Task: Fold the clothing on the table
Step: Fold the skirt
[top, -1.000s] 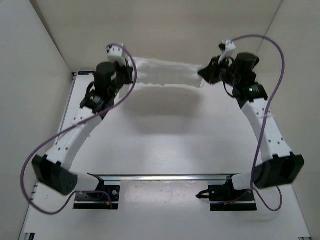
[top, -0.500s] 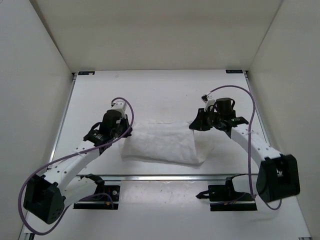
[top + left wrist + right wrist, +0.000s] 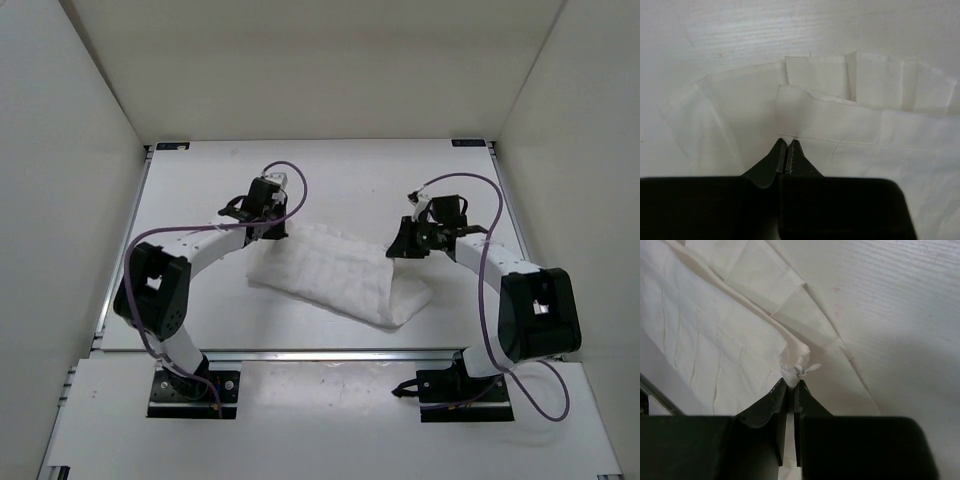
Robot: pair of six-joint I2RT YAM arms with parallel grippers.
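Both jaws clamped on clothing (image 3: pixel 332 276) corners, garment on table (image 3: pixel 330 180)

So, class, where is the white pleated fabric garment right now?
In the top view, the white pleated fabric garment lies mid-table on the matte white table, between the left hand and right hand, each pinching its far edge.

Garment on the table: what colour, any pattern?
The clothing is plain white with pleat lines, no print; the right wrist view shows it best.
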